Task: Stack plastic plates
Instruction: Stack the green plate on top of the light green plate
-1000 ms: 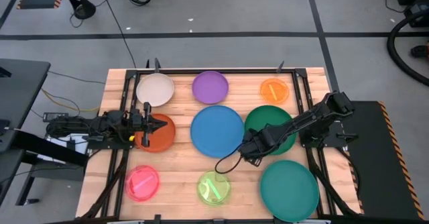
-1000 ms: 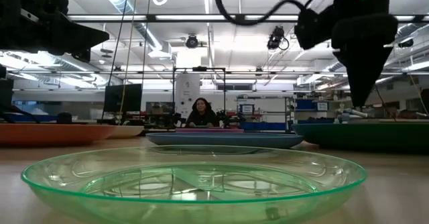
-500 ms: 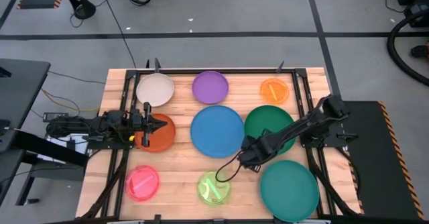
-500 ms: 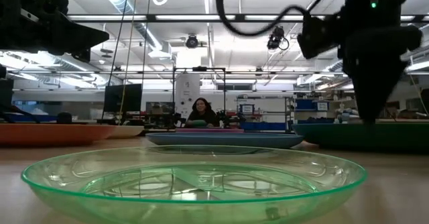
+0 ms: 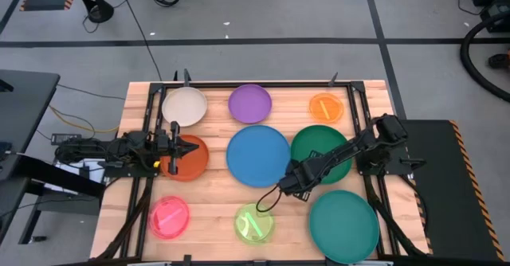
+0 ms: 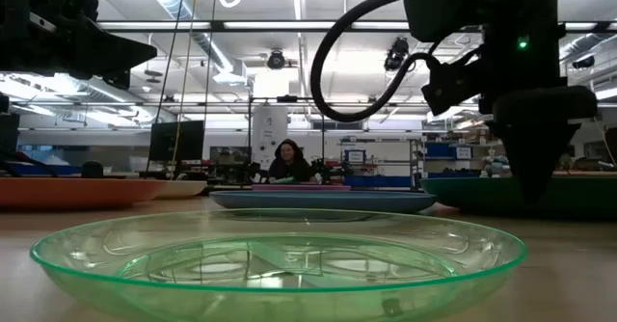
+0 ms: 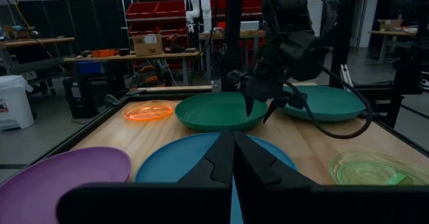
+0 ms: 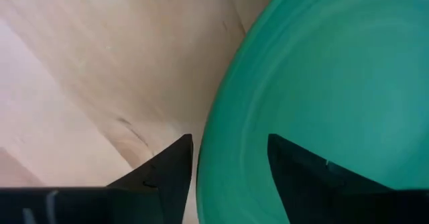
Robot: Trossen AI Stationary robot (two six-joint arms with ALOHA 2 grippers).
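Dark green plate (image 8: 322, 96) fills most of what lies under my right hand (image 8: 228, 158); its rim runs between my two spread fingers (image 8: 164, 174), one over the bare wood of the counter (image 8: 100, 56), the other over the plate. Nothing is gripped. From above, that hand (image 5: 292, 183) sits over the dark green plate's near-left edge, with the teal plate to its front right, the blue plate (image 5: 258, 155) to its left and the lime plate (image 5: 254, 223) nearer the front edge.

My left hand (image 5: 191, 149) waits with fingers pressed together, empty, above the rust-orange plate (image 5: 185, 162). Beyond it lie the cream plate (image 5: 185, 107) and the purple plate (image 5: 249, 103); the pink plate (image 5: 169, 217) sits nearer the front. The small orange plate (image 5: 325, 107) lies well behind my right hand. No plate rests on another.
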